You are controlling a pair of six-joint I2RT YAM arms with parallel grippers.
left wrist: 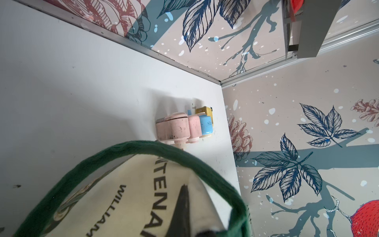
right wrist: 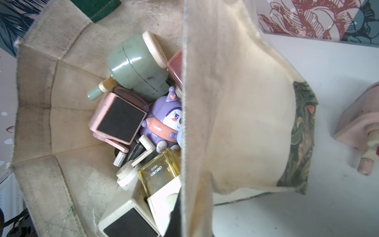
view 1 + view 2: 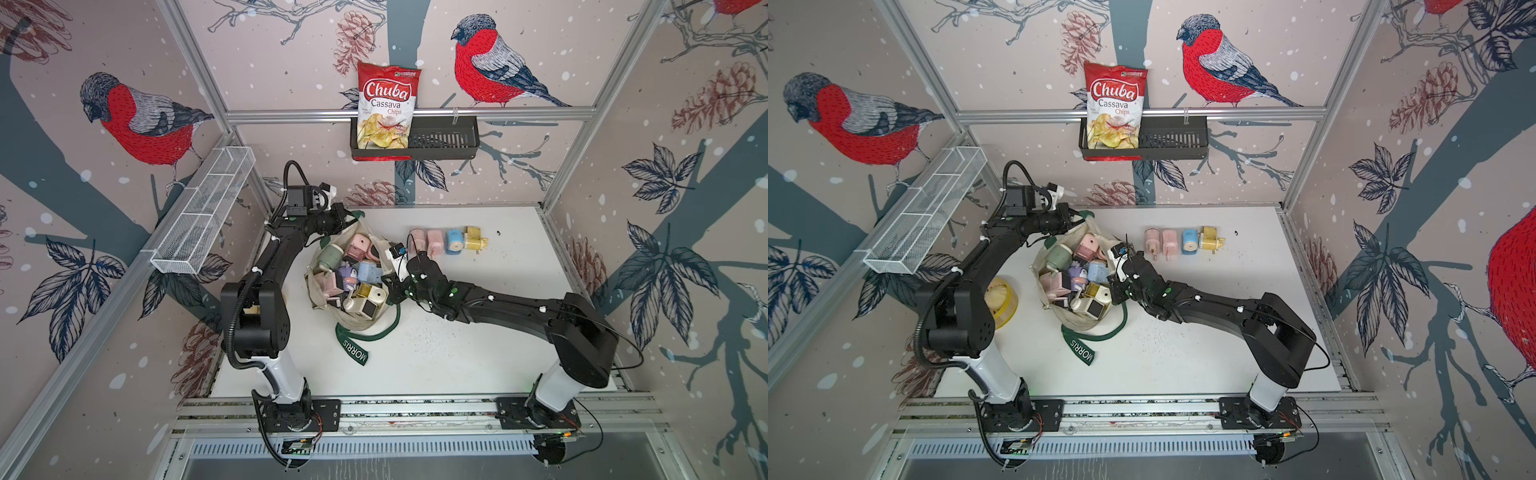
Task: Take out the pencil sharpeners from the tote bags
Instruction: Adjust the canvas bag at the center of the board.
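Cream canvas tote bag, dark green handles, slumped mid-bench, mouth up and spread open. Inside: heaped sharpeners in green, pink, purple, blue, yellow and cream. Near it, toward the back, row of four on the bench: pink, pink, blue, yellow.

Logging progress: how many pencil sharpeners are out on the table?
4, lined up past the tote bag: pink sharpener, second pink sharpener, blue sharpener, yellow sharpener. More may be hidden.
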